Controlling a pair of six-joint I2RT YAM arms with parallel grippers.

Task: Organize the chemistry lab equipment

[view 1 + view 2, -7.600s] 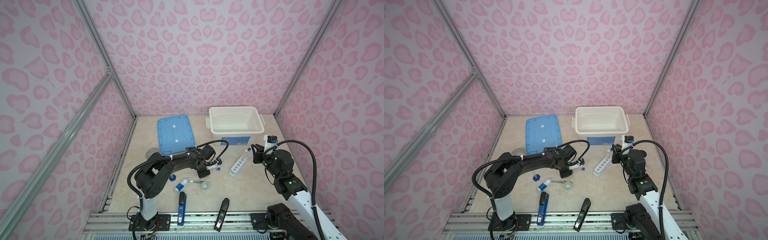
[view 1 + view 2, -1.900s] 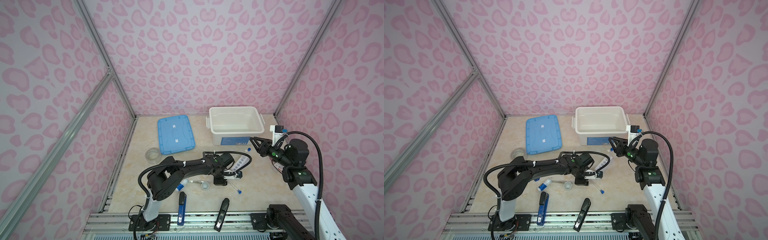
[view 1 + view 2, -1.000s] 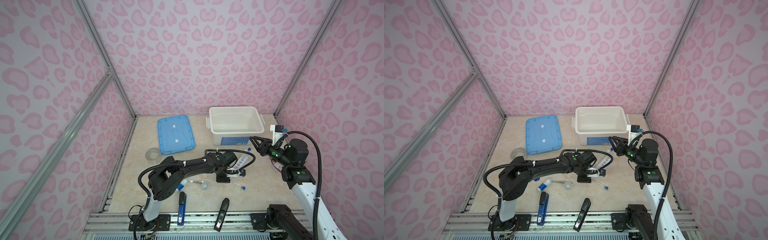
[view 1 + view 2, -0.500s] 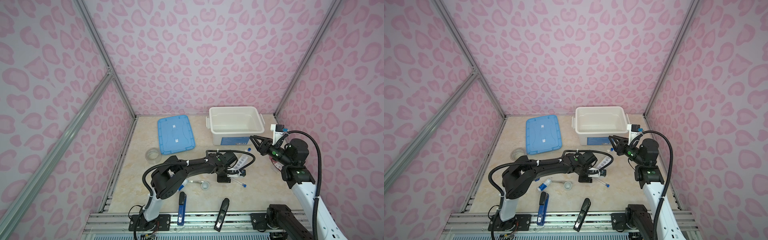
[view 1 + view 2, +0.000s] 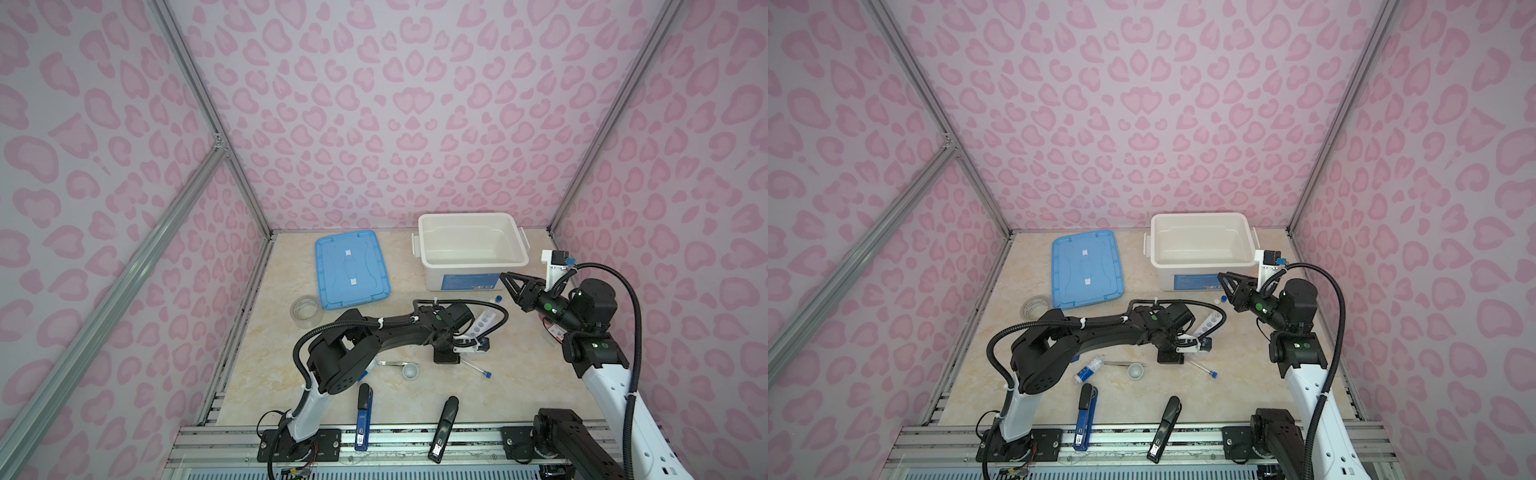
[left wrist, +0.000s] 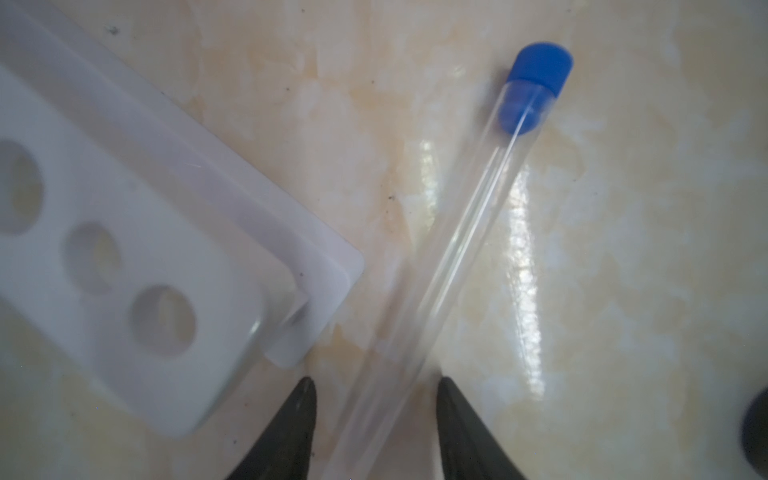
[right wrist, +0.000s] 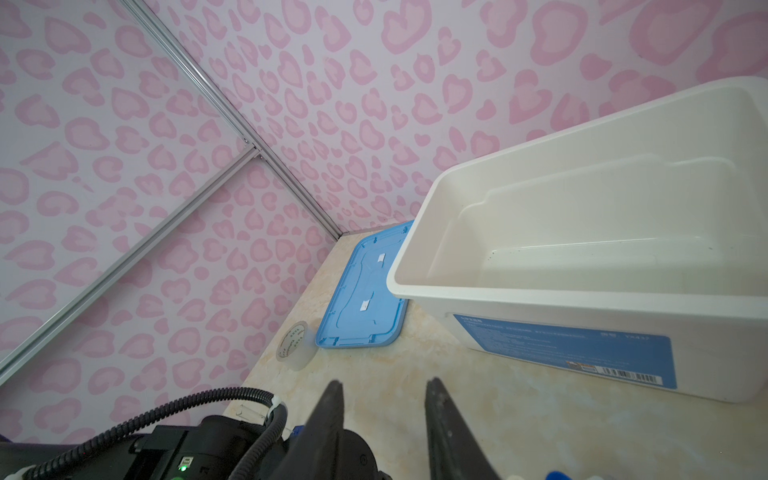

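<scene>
- Blue stapler-like tool and black stapler-like tool are lying at the near edge of the beige marble-look table, well apart.
- White-and-blue plastic bottle is lying on its side just beyond the blue tool.
- Tiny white cup is sitting upright mid-table. Thin metal tweezers are lying flat with one end at the cup's rim; I cannot tell whether it is touching.
- Thin clear blue-capped test tube is lying flat on the table to the right of the cup, cap toward the near right.
- Left gripper is pointing down over the tube's clear end. Jaws are standing apart, one on each side of the glass, with a gap showing on both sides in the left wrist view. It is not gripping.
- White holed plastic rack is sitting just beyond that gripper, its near corner just beside the tube and not touching it. Three empty holes are showing in the left wrist view.
- Blue cap and white cap are showing at the rack's far end; I cannot tell whether those tubes are seated in holes.
- Right gripper is hovering above the table in front of the bin, jaws apart, nothing between them.
- Clear tape roll is sitting at the left, just beside the near corner of the flat blue plastic lid.
- White rectangular plastic bin is standing open at the far right, beside the lid.
</scene>
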